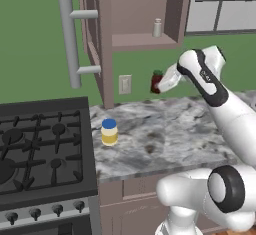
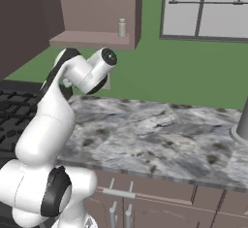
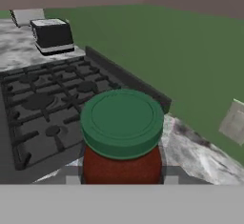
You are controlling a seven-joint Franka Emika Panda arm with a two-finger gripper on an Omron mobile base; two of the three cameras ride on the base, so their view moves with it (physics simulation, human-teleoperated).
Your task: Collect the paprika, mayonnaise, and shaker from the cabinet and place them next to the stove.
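My gripper [image 1: 161, 83] is shut on the paprika [image 1: 156, 81], a dark red jar with a green cap, held in the air above the back of the marble counter [image 1: 165, 129], below the cabinet [image 1: 135, 9]. In the hand view the paprika [image 3: 121, 137] sits between my fingers, with the stove [image 3: 47, 104] beyond it. The mayonnaise [image 1: 109, 131], pale yellow with a blue lid, stands on the counter right beside the stove [image 1: 40, 149]. The shaker [image 1: 157, 27], small and whitish, stands on the cabinet shelf, and it is also in the right base view [image 2: 122, 28].
The cabinet door stands open to the left, with its long grey bar handle [image 1: 70, 41]. A wall outlet [image 1: 125, 84] sits just under the cabinet. A dark toaster [image 3: 52, 35] stands beyond the stove. A grey cylinder [image 2: 240, 125] rises at the counter's far right.
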